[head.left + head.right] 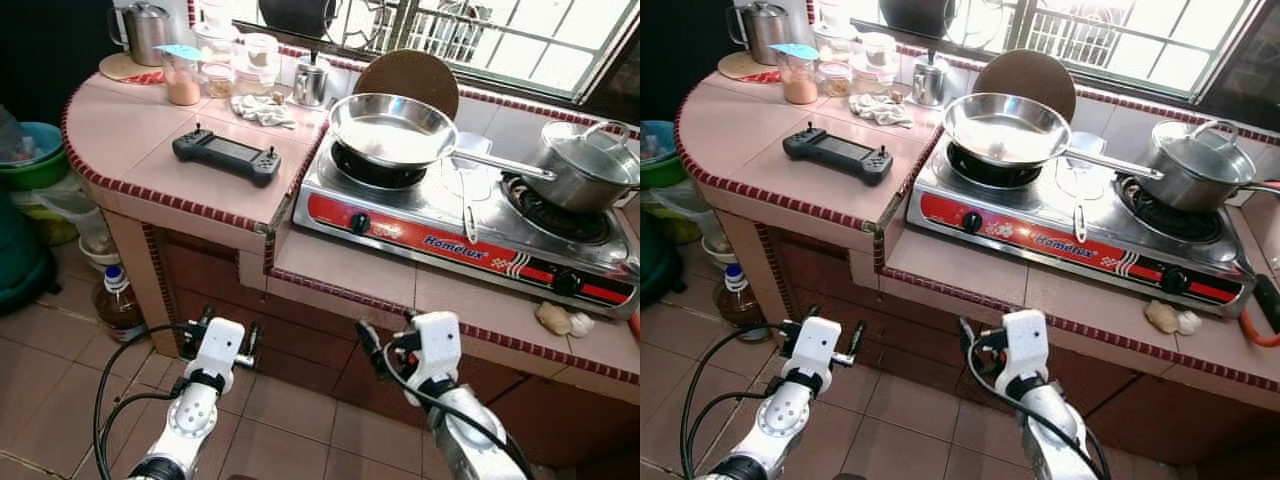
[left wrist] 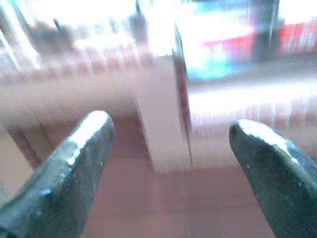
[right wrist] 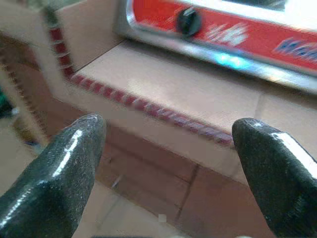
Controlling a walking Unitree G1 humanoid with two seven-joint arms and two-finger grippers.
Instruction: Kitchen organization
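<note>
**Both grippers open and low in front of a tiled kitchen counter**

Nearest the camera are my two silver arms, held low over the brown floor tiles below the counter's edge. My left gripper (image 1: 222,334) has its two black fingers spread wide and holds nothing; its wrist view is blurred but shows the gap between them. My right gripper (image 1: 388,340) is likewise spread and empty, and its wrist view looks at the counter's red-beaded edge and one black stove knob (image 3: 188,21).

Beyond them:

One pink tiled counter (image 1: 130,130) with a dark red bead trim runs across the scene, stepping down to a lower shelf on my right.

One two-burner gas stove (image 1: 460,225), steel with a red front panel, sits on that lower shelf.

One steel frying pan (image 1: 392,128) rests on the stove's left burner, its long handle pointing right.

One lidded steel pot (image 1: 585,165) sits on the right burner.

One black handheld controller (image 1: 227,154) lies flat on the raised counter, just left of the stove.

One steel kettle (image 1: 146,30) stands at the counter's far left corner, with several plastic jars (image 1: 183,78) and one crumpled white cloth (image 1: 262,109) beside it.

Two pale garlic bulbs (image 1: 562,319) lie touching each other on the shelf by the stove's right front corner.

One bottle (image 1: 117,300) stands on the floor under the counter.
</note>
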